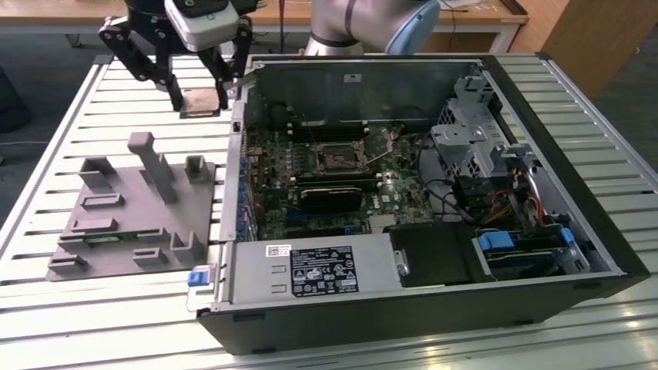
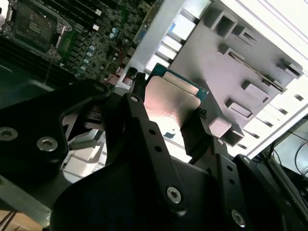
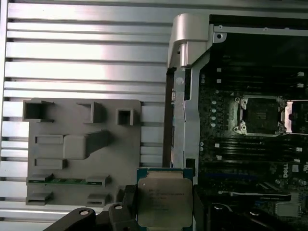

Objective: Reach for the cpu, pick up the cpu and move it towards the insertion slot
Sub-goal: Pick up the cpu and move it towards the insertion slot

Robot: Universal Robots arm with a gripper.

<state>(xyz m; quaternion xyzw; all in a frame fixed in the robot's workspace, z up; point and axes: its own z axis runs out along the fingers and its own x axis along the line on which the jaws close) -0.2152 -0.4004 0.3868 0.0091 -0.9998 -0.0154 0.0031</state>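
The cpu, a thin square chip with a silvery top and a green edge, hangs in the air at the exterior view's left of the open computer case. My gripper is shut on it, one finger on each side. In both wrist views the cpu sits clamped between the black fingers. The insertion slot, a dark square framed by a silvery bracket, lies on the motherboard inside the case, apart from the gripper.
A grey fixture plate with raised blocks lies on the slatted metal table, holding a narrow green strip. The case wall stands between gripper and motherboard. A black card and cables lie inside the case.
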